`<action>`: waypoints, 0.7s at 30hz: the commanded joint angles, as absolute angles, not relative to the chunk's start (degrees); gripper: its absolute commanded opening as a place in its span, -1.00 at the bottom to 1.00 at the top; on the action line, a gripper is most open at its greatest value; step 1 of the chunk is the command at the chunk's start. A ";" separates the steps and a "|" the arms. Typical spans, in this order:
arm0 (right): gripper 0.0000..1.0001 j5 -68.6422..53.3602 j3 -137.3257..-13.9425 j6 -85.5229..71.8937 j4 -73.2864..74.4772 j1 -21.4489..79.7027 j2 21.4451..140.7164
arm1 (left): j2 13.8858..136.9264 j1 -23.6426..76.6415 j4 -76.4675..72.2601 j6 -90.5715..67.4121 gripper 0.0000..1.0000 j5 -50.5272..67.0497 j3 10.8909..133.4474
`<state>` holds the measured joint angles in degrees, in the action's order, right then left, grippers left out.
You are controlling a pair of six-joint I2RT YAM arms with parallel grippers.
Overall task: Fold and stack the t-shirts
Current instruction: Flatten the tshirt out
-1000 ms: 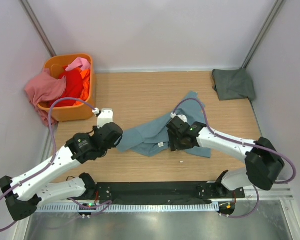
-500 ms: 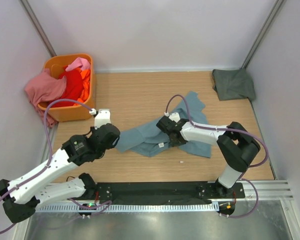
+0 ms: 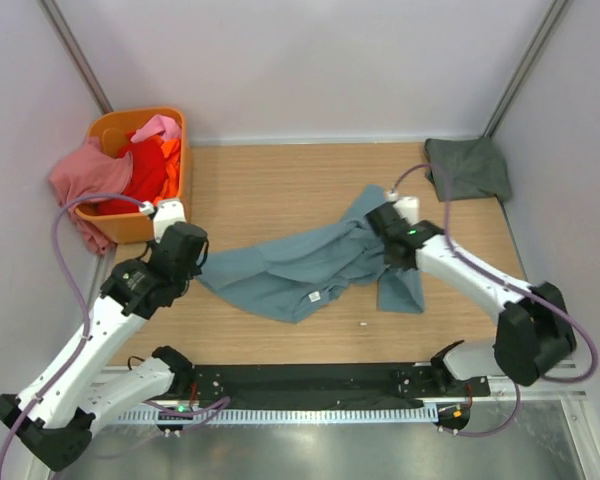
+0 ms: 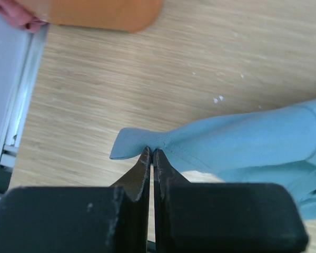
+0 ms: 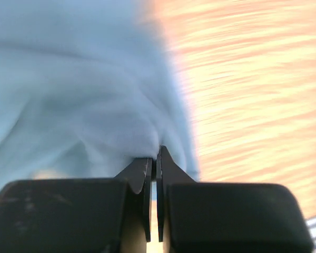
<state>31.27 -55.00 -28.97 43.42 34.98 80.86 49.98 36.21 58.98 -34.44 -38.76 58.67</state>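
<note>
Grip check: both arms pinching blue-teal t-shirt

Left gripper (image 4: 151, 154): fingers clenched tight on the edge of the blue-teal t-shirt (image 4: 253, 142). A small flap of cloth pokes out to the left of the tips and the rest runs off to the right.

Right gripper (image 5: 155, 155): fingers clamped on a bunched fold of the same shirt. This view is blurred, with cloth filling the left side and bare wood on the right.

From the top view, the shirt lies crumpled across the middle of the table (image 3: 280, 180), spread between the two grippers. The left one is at its left end, the right one at its far right part. A white label (image 3: 317, 296) shows near the shirt's near edge, and one loose section trails toward the near right.

Dark grey-green t-shirt (image 3: 468, 168): far right corner of the table, apart from the blue one.

Basket (image 3: 140, 225): far left corner. The red t-shirt (image 3: 140, 170) and orange t-shirt (image 3: 170, 155) are inside it. The pink t-shirt (image 3: 85, 175) drapes over its left rim and hangs outside.
</note>
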 commanded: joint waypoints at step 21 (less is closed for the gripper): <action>0.30 14.85 -47.83 -34.71 40.35 23.82 62.40 | 53.53 27.77 52.56 -29.88 -1.00 -30.06 55.72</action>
<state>19.62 -53.63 -29.52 43.99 24.23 63.37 53.52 28.05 54.89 -30.96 -30.81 55.22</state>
